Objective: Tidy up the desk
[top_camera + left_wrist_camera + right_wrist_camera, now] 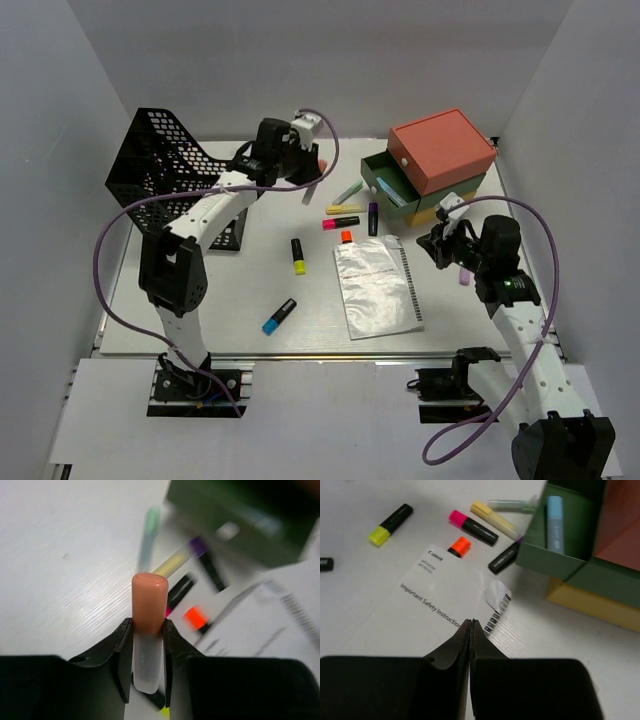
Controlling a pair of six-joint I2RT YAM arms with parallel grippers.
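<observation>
The white desk carries scattered highlighters. My left gripper is raised above the desk's far middle. It is shut on a highlighter with a coral cap and a clear white body, gripped between the fingers. My right gripper is shut and empty above the right edge of a printed paper sheet, seen in the right wrist view. The stacked drawer box has its green drawer open, with a light blue highlighter inside.
On the desk lie yellow, blue, pink, orange, purple-capped, pale yellow and pale green highlighters. A lilac one lies beside the right arm. A black mesh basket stands far left.
</observation>
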